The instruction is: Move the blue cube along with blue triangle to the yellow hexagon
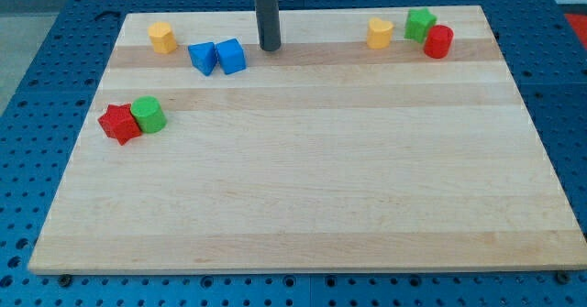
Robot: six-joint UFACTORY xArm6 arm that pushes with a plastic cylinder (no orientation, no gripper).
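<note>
A single camera is looking down at a slant on a pale wooden board (pixel 303 179) sitting on a blue perforated table (pixel 37 32).

A dark, straight rod is coming down from the view's top edge, and my tip (pixel 269 49) is resting on the board near its top edge, a little left of centre. The arm is carrying no jaws at all, only this rod, so there is no opening or grip to report.

Just to the view's left of my tip, close but not touching it, the blue cube (pixel 232 56) is sitting. The blue triangle (pixel 203 58) is lying directly against the cube's left side, the two touching as a pair.

Further left of my tip, beyond the blue pair and slightly higher in the view, the yellow hexagon (pixel 162 38) is standing apart from them near the board's top left corner.

Well below and left of my tip, near the board's left edge, a red star (pixel 118 123) and a green cylinder (pixel 148 115) are sitting pressed together, the star on the left.

Well to the right of my tip, along the top edge, a yellow block (pixel 379 32) whose shape is unclear is standing alone. Just beyond it, a green block (pixel 420 23) and a red cylinder (pixel 438 41) are touching.
</note>
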